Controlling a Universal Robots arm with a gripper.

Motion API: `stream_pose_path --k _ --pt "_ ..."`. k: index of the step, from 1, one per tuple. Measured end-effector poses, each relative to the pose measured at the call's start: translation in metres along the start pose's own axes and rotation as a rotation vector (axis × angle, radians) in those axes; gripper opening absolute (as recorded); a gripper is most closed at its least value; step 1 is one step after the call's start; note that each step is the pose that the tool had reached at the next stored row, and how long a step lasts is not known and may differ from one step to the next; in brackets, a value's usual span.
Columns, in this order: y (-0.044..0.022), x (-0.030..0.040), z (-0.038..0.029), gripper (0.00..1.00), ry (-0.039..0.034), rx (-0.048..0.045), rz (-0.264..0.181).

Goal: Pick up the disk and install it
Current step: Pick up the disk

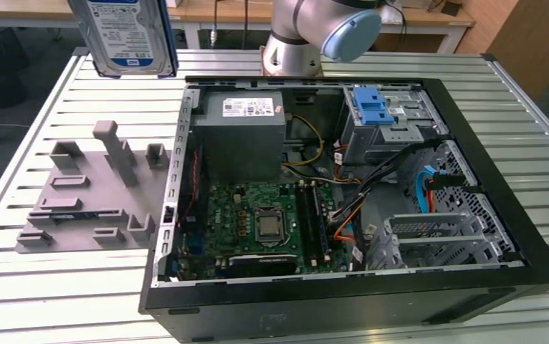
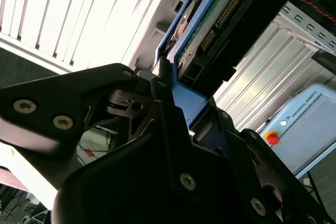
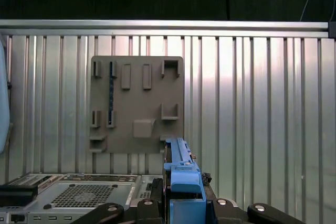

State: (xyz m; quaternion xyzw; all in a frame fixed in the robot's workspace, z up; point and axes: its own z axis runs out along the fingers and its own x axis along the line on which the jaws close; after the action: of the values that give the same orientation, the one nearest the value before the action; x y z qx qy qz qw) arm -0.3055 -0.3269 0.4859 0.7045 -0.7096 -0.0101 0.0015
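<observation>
The disk [image 1: 126, 36], a silver drive with a blue-and-white label in a blue carrier frame, hangs upright high above the table's far left corner in the exterior view, clear of the open computer case [image 1: 504, 215]. In the second wrist view my gripper [image 2: 181, 103] is shut on the disk [image 2: 210, 19], its black fingers [image 2: 163, 98] clamping the blue frame, with the circuit-board side showing. In the first wrist view the disk's blue edge [image 3: 181, 171] stands up out of the gripper [image 3: 184, 205].
A grey fixture plate [image 1: 93, 193] with raised holders lies on the slatted table left of the case; it also shows below the gripper [image 3: 136, 103]. Inside the case are a grey power supply [image 1: 241, 136], the motherboard [image 1: 265, 222] and a blue clip [image 1: 372, 106] on the drive bay.
</observation>
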Motion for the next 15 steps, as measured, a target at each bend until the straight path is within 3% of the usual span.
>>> stream_pose_path --k 15 --pt "-0.0107 -0.0001 -0.0002 0.36 0.0001 -0.0001 0.0"
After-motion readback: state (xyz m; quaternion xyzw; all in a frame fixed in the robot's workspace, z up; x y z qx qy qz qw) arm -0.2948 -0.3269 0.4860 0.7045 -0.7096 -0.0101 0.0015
